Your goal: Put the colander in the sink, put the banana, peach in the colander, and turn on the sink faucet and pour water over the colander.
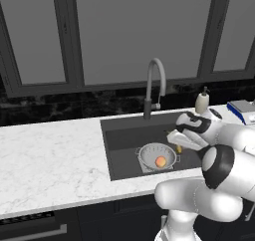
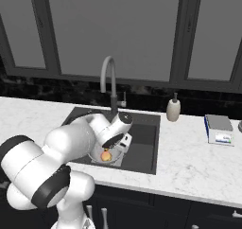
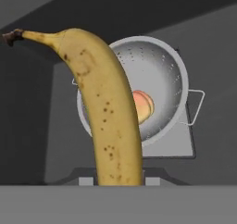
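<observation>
- Above the sink (image 1: 117,150), we find the gripper (image 3: 118,183) closed narrowly on the banana (image 3: 104,107), its jaws clamped across the lower end of the fruit.
- In the hand view the banana rises from between the finger tips and runs away from the hand. Its long axis runs roughly up across the view, curving toward the dark stem tip at the far end.
- In the left base view we see a small part of the banana (image 1: 178,148) below the hand, just beside the colander's right rim.
- We judge the banana light, fairly stiff along its length, but soft-skinned and easily bruised; a grip across the thick body near one end, as here, suits it. Held at one end, it may pivot in the jaws.
- The colander (image 3: 152,79) sits upright on the lighter plate at the bottom of the sink, beyond the banana.
- The peach (image 3: 142,105) lies inside the colander, near the middle of the bowl. We judge it round, smooth and apt to roll if struck.
- The sink faucet (image 1: 153,88) stands at the rear edge of the sink, its spout arched over the basin; we see no water running.
- A soap dispenser (image 1: 201,102) stands on the counter (image 1: 50,155) to the right of the faucet.
</observation>
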